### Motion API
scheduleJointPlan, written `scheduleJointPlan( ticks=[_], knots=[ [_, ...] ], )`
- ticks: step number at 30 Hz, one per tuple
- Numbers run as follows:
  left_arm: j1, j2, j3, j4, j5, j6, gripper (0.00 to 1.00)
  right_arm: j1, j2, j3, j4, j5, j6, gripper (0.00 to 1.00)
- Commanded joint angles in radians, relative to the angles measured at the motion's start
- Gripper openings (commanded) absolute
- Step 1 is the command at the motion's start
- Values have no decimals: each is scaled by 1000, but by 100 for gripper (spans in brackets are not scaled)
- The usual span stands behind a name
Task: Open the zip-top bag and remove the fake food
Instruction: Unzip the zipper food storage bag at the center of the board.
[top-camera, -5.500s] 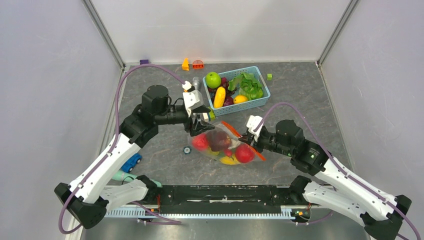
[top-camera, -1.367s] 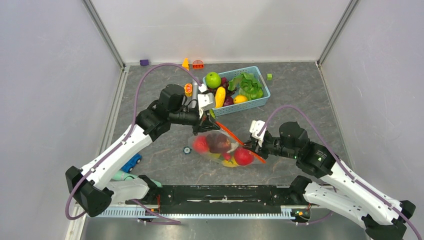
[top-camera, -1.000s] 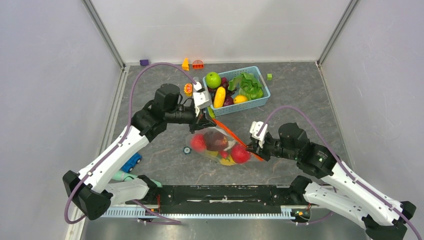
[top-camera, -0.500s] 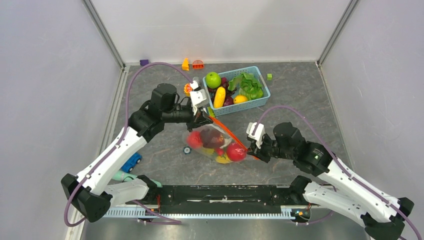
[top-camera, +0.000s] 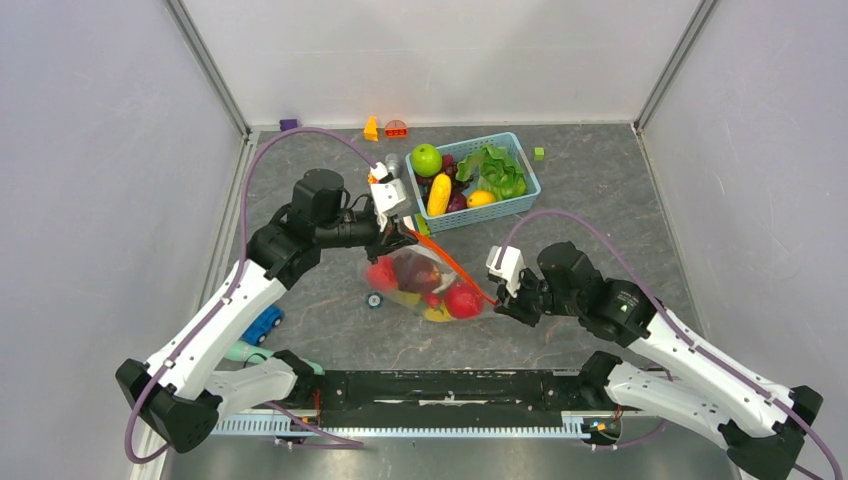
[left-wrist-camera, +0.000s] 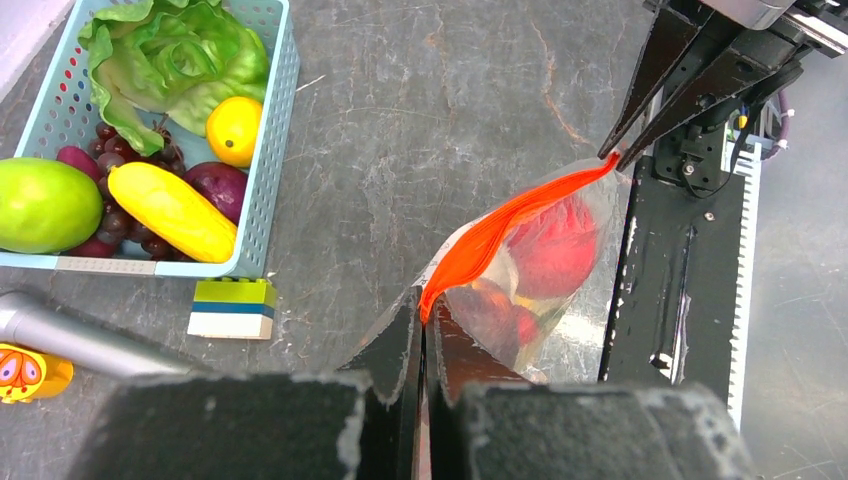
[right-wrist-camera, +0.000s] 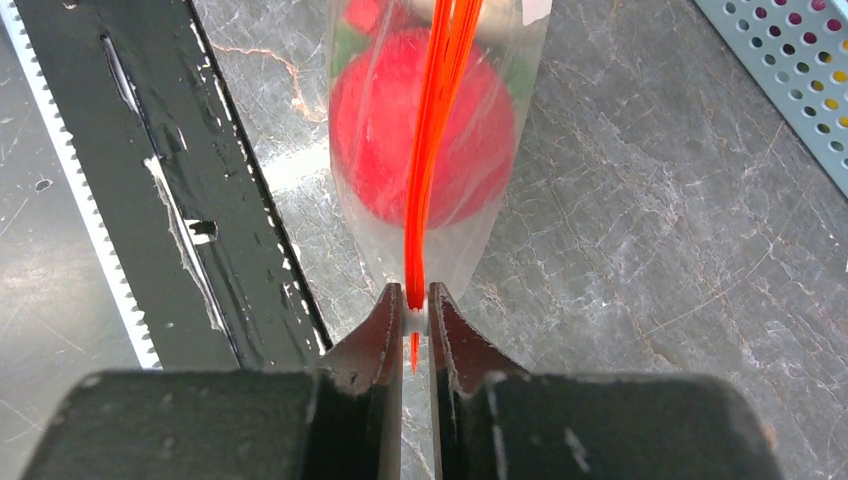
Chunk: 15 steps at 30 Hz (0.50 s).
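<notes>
The zip-top bag (top-camera: 420, 285) hangs stretched between my two grippers just above the table, its orange-red zip strip (top-camera: 455, 268) taut on top. The fake food shows through the plastic: a red fruit (top-camera: 462, 300), another red one (top-camera: 381, 274), a dark maroon piece (top-camera: 418, 270) and a yellow piece (top-camera: 437, 314). My left gripper (top-camera: 405, 237) (left-wrist-camera: 424, 300) is shut on the far-left end of the strip (left-wrist-camera: 500, 225). At the near-right end my right gripper (top-camera: 497, 298) (right-wrist-camera: 415, 300) is shut on the strip (right-wrist-camera: 440, 120), with a small white piece pinched between its jaws. The zip looks shut.
A light-blue basket (top-camera: 520, 200) behind the bag holds a green apple (top-camera: 426, 159), lettuce (top-camera: 497, 170) and other produce. A small brick (left-wrist-camera: 230, 308) lies by the basket. A little wheel (top-camera: 373, 300) and a blue toy car (top-camera: 262, 324) lie left of the bag. The black rail (top-camera: 430, 390) runs along the near edge.
Both grippers have carried the bag to the left over the last second, still stretched between them. Before that, my left gripper shut on the strip.
</notes>
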<state>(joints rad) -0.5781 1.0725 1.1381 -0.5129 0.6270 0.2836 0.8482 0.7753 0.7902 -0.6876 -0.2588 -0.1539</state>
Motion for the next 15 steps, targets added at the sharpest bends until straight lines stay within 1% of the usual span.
scheduleJointPlan(
  ticks=[1, 15],
  knots=[
    [18, -38, 9, 54, -34, 44, 2, -1, 16, 41, -82, -10, 4, 0],
    [24, -42, 4, 58, -26, 44, 2, -1, 39, 50, -102, -11, 7, 2]
  ],
)
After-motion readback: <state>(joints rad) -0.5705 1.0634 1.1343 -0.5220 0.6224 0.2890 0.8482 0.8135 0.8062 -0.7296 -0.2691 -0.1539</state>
